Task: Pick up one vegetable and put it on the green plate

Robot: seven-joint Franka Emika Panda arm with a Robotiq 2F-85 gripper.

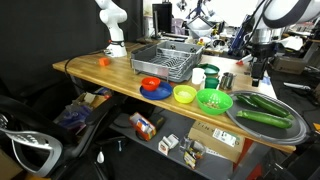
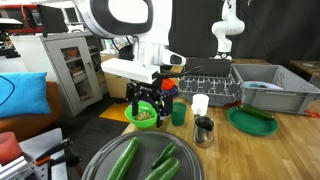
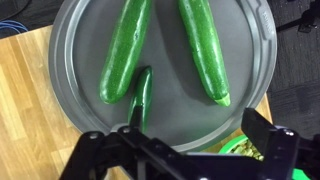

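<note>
Wooden tabletop point(image 2: 275, 155) held a crowded spread, and the arm reached over it with its wrist turned straight down. Its gripper point(image 2: 146, 106) hung well above the height of the lime bowl point(image 2: 146, 118), fingers spread wide and holding nothing. In the wrist view, just ahead of the fingers, lay the grey tray point(image 3: 70, 60) with two large cucumbers point(image 3: 125, 50) and a smaller dark vegetable point(image 3: 142, 95). The green plate point(image 2: 252, 121) sat well off to the gripper's side, beyond the cups point(image 2: 200, 103).

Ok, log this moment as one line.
gripper: open, empty, over tray | tray: three green vegetables | green plate: one vegetable | step: pick pending
</note>
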